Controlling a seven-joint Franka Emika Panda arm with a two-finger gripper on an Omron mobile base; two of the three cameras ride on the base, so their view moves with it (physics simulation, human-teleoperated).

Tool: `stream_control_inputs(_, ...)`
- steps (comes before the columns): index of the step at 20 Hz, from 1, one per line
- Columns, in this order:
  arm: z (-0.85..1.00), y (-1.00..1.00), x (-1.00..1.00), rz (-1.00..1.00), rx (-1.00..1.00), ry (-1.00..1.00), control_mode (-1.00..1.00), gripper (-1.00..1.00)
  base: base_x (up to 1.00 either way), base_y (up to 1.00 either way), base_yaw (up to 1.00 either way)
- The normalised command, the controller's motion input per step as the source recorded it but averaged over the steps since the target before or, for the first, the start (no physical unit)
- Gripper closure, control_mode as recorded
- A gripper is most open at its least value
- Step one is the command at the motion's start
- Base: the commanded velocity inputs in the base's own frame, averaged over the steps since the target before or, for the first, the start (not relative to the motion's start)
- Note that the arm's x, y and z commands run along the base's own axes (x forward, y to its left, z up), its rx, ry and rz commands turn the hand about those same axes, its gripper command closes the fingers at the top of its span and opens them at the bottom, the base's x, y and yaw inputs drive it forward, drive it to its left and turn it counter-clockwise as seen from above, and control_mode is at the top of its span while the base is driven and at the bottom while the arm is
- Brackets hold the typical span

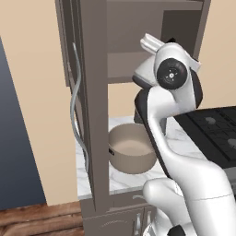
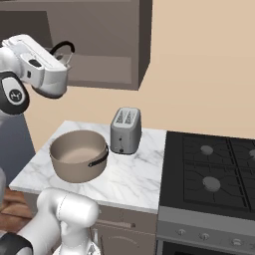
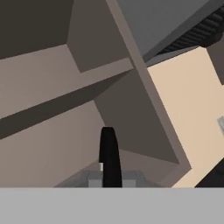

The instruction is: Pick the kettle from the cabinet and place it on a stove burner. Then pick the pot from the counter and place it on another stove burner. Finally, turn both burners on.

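Note:
My gripper point(image 3: 112, 178) is shut on the thin black arched handle of the kettle point(image 3: 109, 153), inside the open dark grey-brown cabinet point(image 1: 94, 115). From the right base view the kettle point(image 2: 63, 48) shows as a black arch with a bit of grey body just past the white hand, above the cabinet's shelf. The rest of its body is hidden. The tan pot point(image 1: 131, 147) point(image 2: 78, 154) sits on the white marble counter point(image 2: 134, 174) below the cabinet. The black cooktop point(image 2: 214, 169) lies to the right, with round grey burners point(image 2: 211, 183) bare.
A boxy grey toaster point(image 2: 125, 129) stands on the counter between pot and cooktop. The cabinet door with its wavy silver handle point(image 1: 73, 106) hangs open at the left. Stove knobs point(image 2: 204, 235) line the front panel. The cabinet's side wall point(image 3: 144, 109) is close to the hand.

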Motion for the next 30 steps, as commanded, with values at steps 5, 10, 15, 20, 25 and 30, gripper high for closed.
stream_control_inputs(5,-0.02,-0.05,-0.30,0.00,0.02,0.00,-1.00,1.00,0.00,0.00,0.00)
stream_control_inputs(10,-0.14,-0.02,-0.16,0.00,0.00,0.00,-1.00,1.00,0.00,0.00,0.00)
stream_control_inputs(15,-0.10,-0.11,-0.20,0.00,0.00,0.00,-1.00,1.00,0.00,0.00,0.00)
stream_control_inputs(20,-0.14,-0.10,-0.17,0.00,0.00,0.00,-1.00,1.00,0.00,0.00,0.00)
stream_control_inputs(25,-0.20,-0.05,-0.14,0.00,0.00,0.00,-1.00,1.00,0.00,0.00,0.00)
stream_control_inputs(30,-0.23,-0.03,-0.12,0.00,0.00,0.00,-1.00,1.00,0.00,0.00,0.00)
